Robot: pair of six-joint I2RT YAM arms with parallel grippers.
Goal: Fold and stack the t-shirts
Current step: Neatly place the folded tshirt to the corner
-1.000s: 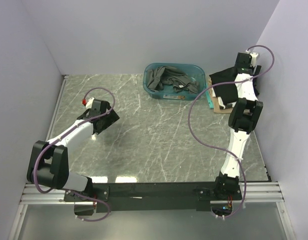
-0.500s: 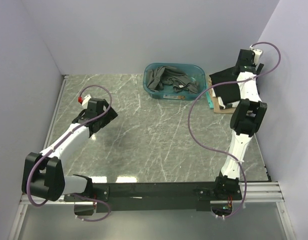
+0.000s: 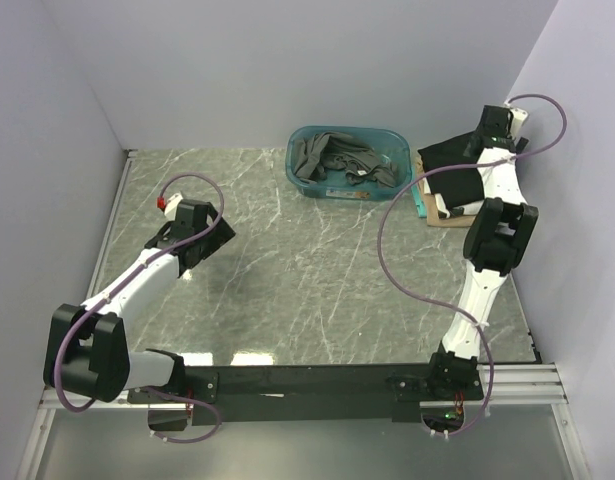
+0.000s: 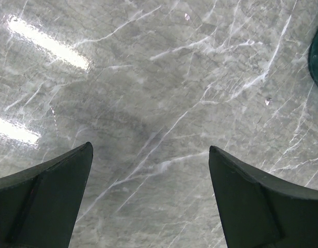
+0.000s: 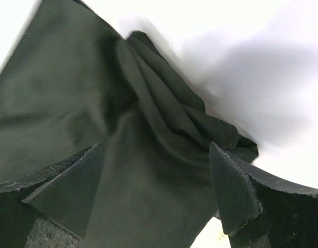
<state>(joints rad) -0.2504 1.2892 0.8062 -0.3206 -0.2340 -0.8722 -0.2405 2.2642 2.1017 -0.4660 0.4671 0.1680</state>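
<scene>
**Desk:** How much room did the arms have?

**Photographer:** The marbled grey-green surface (image 3: 317,260) lay bare across the middle of the overhead frame. Pale lilac walls (image 3: 287,60) hemmed it at left, top and right, and a black rail (image 3: 307,380) ran along the bottom. The left hand (image 4: 149,150) hung over bare stone at centre left, fingers spread wide with nothing between them.

**Desk:** And the shirts?

**Photographer:** They were in two places. Dark grey t-shirts (image 3: 337,160) lay crumpled in a glossy teal tub (image 3: 337,194) at upper centre. A black t-shirt (image 3: 449,168) topped a flat pile at upper right, close to the right wall. Edges of a white t-shirt (image 3: 439,207) and a tan t-shirt (image 3: 445,222) showed beneath it.

**Desk:** The right hand?

**Photographer:** The right hand (image 5: 156,147) was in the top right corner, over the far end of that pile, fingers spread. Its wrist camera showed the black shirt's matte weave bunched into soft folds beyond the fingers, against white glare. Whether the fingers touched the cloth, I could not tell.

**Desk:** Anything in the way?

**Photographer:** The right arm (image 3: 487,250) itself crossed the pile, and its purple cable (image 3: 380,245) looped out over the open surface below the tub. Tub and pile stood near each other but apart.
</scene>
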